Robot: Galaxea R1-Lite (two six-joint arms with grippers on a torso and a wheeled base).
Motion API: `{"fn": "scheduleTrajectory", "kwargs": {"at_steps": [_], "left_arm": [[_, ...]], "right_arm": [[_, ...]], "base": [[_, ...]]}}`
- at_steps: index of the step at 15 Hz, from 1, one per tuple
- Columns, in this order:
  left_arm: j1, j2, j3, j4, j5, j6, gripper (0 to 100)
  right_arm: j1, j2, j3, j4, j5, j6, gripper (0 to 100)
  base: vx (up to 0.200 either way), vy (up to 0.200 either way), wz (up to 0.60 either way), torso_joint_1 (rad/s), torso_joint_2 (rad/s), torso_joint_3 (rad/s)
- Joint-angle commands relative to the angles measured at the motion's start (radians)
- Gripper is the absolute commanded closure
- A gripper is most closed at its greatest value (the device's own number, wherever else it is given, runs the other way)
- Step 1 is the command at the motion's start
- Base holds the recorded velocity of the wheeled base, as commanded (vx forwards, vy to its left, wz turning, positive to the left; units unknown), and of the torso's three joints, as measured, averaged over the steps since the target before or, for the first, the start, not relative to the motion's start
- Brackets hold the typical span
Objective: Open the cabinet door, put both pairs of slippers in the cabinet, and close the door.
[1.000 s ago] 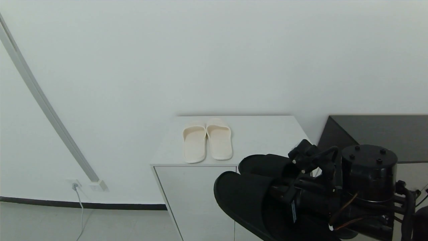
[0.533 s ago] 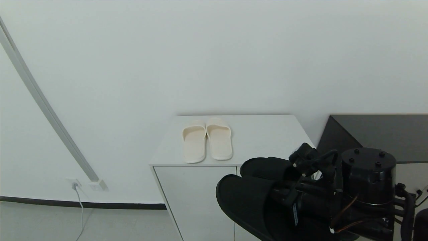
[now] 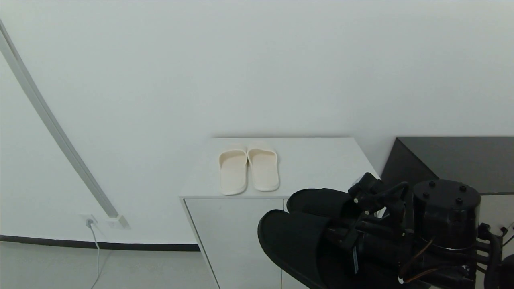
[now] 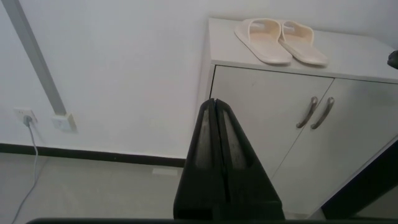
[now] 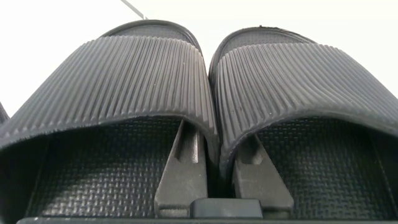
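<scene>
The black slippers (image 3: 305,237) hang pinched together in the right gripper (image 5: 214,171), before the cabinet (image 3: 237,237); the cream slippers (image 3: 249,170) lie on its top; its doors (image 4: 273,124) are shut; the left gripper (image 4: 216,109), fingers together and empty, faces them; next, I judge, it must part and pull a handle (image 4: 311,112).

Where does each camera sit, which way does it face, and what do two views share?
Head view: on the head, facing forward and down at the white cabinet; right arm shows, holding black slippers.
Left wrist view: on the left wrist, facing the closed cabinet doors past the left gripper, jaws shut.
Right wrist view: on the right wrist, facing into the black slippers; the right gripper has one jaw in each.
Shared: head and left wrist views both show cream slippers atop the cabinet.
</scene>
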Motion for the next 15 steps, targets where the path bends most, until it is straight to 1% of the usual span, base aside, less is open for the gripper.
{"fn": "scheduleTrajectory", "kwargs": {"at_steps": [1,9,15], "left_arm": [[0.001,0.001,0.000,0.000,0.001,0.000,100],[0.001,0.001,0.000,0.000,0.001,0.001,100],[0.001,0.001,0.000,0.000,0.002,0.006,100]], "right_arm": [[0.003,0.003,0.007,-0.003,-0.002,0.000,100],[0.015,0.002,0.015,-0.004,-0.002,-0.002,100],[0.029,0.003,0.024,-0.006,0.000,-0.002,100]], "base": [[0.000,0.000,0.00,-0.134,0.31,0.178],[0.000,0.000,0.00,-0.165,0.37,0.207],[0.000,0.000,0.00,-0.225,0.54,0.306]]}}
